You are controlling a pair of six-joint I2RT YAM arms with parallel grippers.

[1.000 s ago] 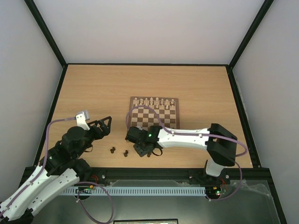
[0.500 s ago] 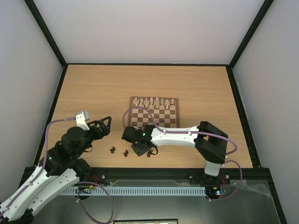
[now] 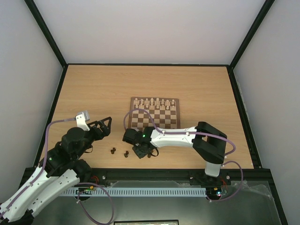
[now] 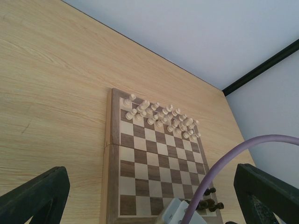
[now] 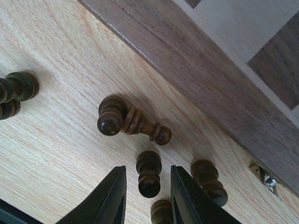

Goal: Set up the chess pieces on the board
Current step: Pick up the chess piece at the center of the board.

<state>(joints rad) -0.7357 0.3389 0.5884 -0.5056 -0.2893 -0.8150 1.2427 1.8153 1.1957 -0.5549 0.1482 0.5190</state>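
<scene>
While my right jaws stand apart around one dark pawn [image 5: 149, 172], I count seven dark pieces [image 5: 133, 122]; left jaws apart too.

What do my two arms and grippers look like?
Both the left arm and right arm have white shells with black joints. The left gripper and right gripper have black fingers. A lilac cable loops along each arm; a green light glows near the right wrist.

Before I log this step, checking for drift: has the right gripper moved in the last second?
Yes. Against the board, the right gripper shifted slightly left, toward the loose dark pieces.
</scene>
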